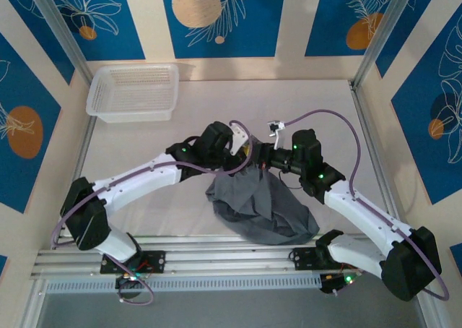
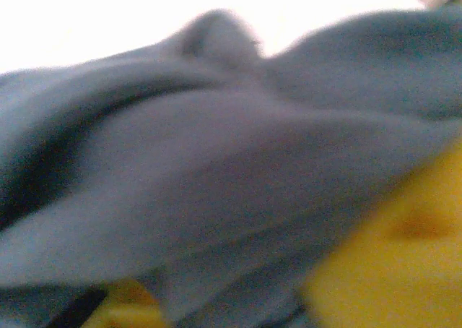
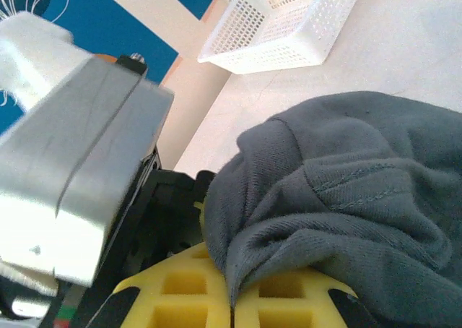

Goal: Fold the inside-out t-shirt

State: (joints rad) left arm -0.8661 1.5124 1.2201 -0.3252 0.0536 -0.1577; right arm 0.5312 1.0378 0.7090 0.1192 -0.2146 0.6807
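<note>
**1. Work surface.** In the top view, note the white table (image 1: 216, 100). The white basket (image 1: 133, 91) sits at its far left corner, well apart from the garment.

**2. Garment.** Find the inside-out t-shirt (image 1: 263, 209) near the middle of the table, toward the near edge and slightly right of centre. It is bunched, not spread flat. Its upper part is gathered into a peak where the two grippers meet. The rest falls away from that peak and pools in loose folds on the table. In the right wrist view you can see a line of seam stitching on the outer face of the cloth.

**3. Right gripper.** The right gripper (image 1: 267, 157) reaches in from the right side. In its wrist view the yellow fingers (image 3: 289, 299) stand pressed together, with a fold of grey fabric pinched in the line between them. Read this tool as clamped on the t-shirt.

**4. Left gripper.** The left gripper (image 1: 244, 150) reaches in from the left, and its tip is at the same peak of cloth, just beside the right gripper. Its wrist view is blurred, and grey fabric lies across the yellow fingers (image 2: 404, 256). The jaws still stand slightly apart and are closing on the cloth.
</note>
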